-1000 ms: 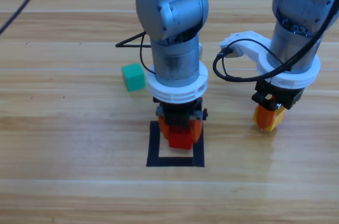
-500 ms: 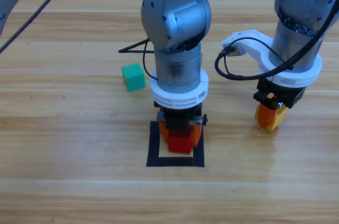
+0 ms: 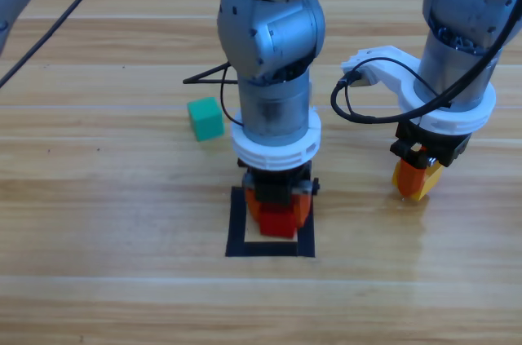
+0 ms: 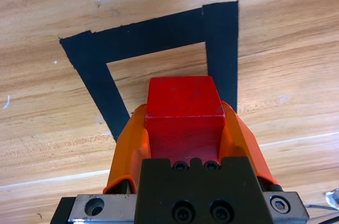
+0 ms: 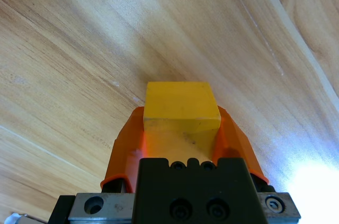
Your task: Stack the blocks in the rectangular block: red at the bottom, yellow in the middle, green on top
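The red cube (image 3: 278, 222) (image 4: 183, 113) is clamped between the orange jaws of my left gripper (image 3: 278, 213) (image 4: 183, 121), low over the black tape square (image 3: 237, 231) (image 4: 159, 36), inside its upper half. My right gripper (image 3: 416, 179) (image 5: 183, 123) is shut on the yellow cube (image 3: 418, 186) (image 5: 181, 105), close to the table at the right, well apart from the square. The teal-green cube (image 3: 205, 118) rests free on the wood, up and left of the square.
A black cable (image 3: 204, 77) loops in the air behind the left arm, near the green cube. Bare wood shows inside the lower half of the tape square.
The left arm has shifted slightly and brought the red cube a little lower and deeper into the tape square. The right gripper with the yellow cube has barely moved.
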